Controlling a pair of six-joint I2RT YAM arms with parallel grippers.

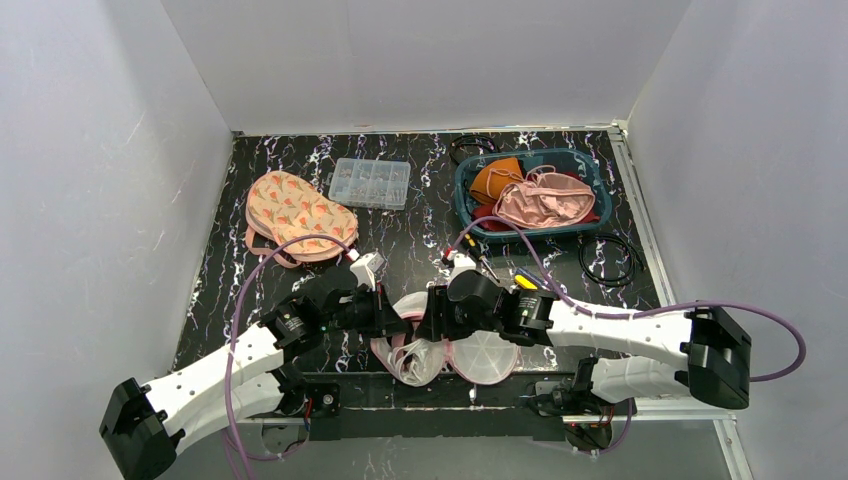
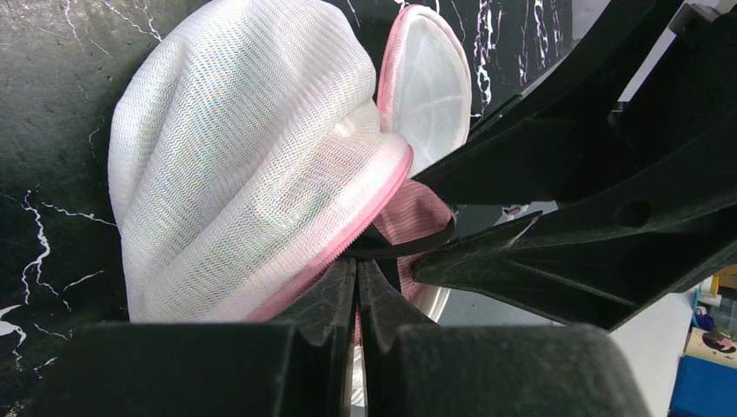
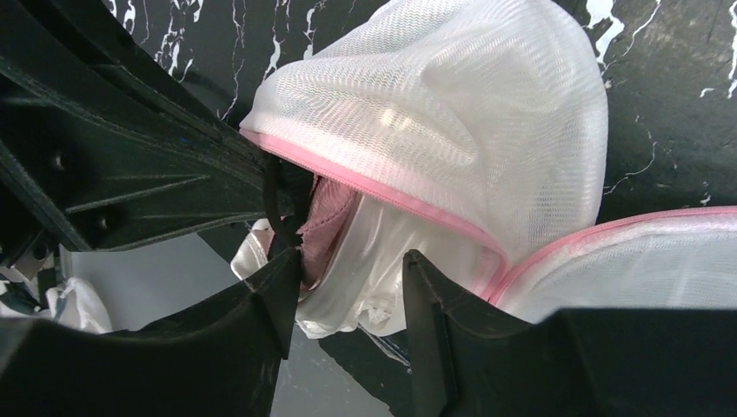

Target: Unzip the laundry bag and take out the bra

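On my left, the left gripper [image 2: 358, 265] has its fingers pressed together with no gap. As far as I can tell, they pinch the thin black strap inside the mouth of the laundry bag [image 2: 243, 156], since that strap runs into the fingertips. The bag is white mesh and sits on the table [image 1: 250, 300] at its near edge, between the two arms. Seen from above, its long axis runs roughly side to side.

Moving to the middle, the zip is parted and the mouth gapes between the two grippers. A fold of dusty-pink fabric shows inside it, which I take to be the bra [image 3: 335, 213]. The thin black strap or loop [image 3: 276, 195] crosses the opening at the left fingertips, but I can't tell what it belongs to.

On my right, the right gripper [image 3: 352, 261] is open at a middling width and holds nothing. Its fingers straddle the mouth of the bag. The pink fabric lies just ahead of them, close against the finger on the left of the wrist view, with pale lining filling the rest of the gap.

The right arm is therefore the nearer one to the bra, with the opening facing it, while the left arm pinches the black strap. I judge the next move to be for the right gripper to ease forward into the mouth, close on the pink fabric alone and pull back toward its own side. The risk I see is catching mesh or lining in the same bite.
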